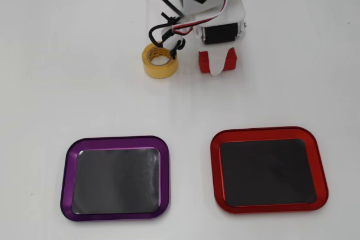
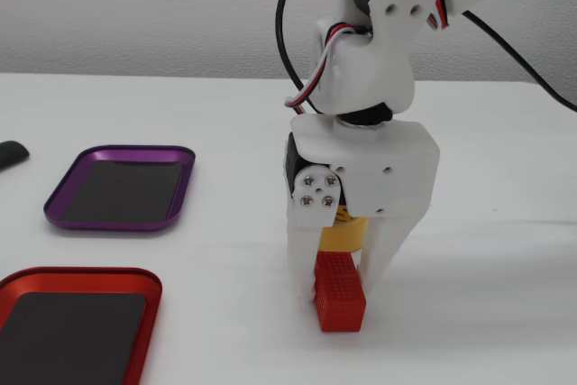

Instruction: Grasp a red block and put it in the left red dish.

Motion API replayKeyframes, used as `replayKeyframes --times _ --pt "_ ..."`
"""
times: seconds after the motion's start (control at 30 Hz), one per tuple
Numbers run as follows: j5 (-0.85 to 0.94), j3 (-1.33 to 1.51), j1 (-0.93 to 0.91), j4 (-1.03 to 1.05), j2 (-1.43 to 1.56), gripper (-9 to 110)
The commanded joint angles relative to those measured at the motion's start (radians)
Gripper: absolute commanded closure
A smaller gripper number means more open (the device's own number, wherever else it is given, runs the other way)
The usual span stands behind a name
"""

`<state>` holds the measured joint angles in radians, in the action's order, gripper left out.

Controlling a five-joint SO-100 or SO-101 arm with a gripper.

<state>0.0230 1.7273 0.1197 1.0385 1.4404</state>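
The red block (image 1: 203, 61) lies on the white table, its middle hidden under my white finger in the overhead view. In the fixed view the red block (image 2: 341, 302) rests on the table between my two fingers. My gripper (image 2: 336, 295) points straight down, its fingers pressed against the block's two long sides; it also shows in the overhead view (image 1: 217, 66). The red dish (image 1: 269, 132) lies empty at the lower right of the overhead view and at the lower left of the fixed view (image 2: 81, 273).
A purple-rimmed dish (image 1: 115, 140) lies empty beside the red one; it also shows in the fixed view (image 2: 117, 224). A yellow tape roll (image 1: 160, 71) stands close to the left of the gripper in the overhead view, behind it in the fixed view (image 2: 347, 233). A black object (image 2: 11, 152) lies at the left edge.
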Motion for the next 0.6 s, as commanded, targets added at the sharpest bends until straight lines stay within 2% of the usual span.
replayKeyframes --times 0.0,0.27,0.4,0.57 --pt "-0.005 -0.086 0.009 0.040 0.063 102" --pt "0.006 -0.156 0.100 -0.005 0.253 102" --pt "0.012 -0.146 0.104 -0.238 0.287 102" --pt "0.138 -0.109 0.103 -0.506 0.218 102"
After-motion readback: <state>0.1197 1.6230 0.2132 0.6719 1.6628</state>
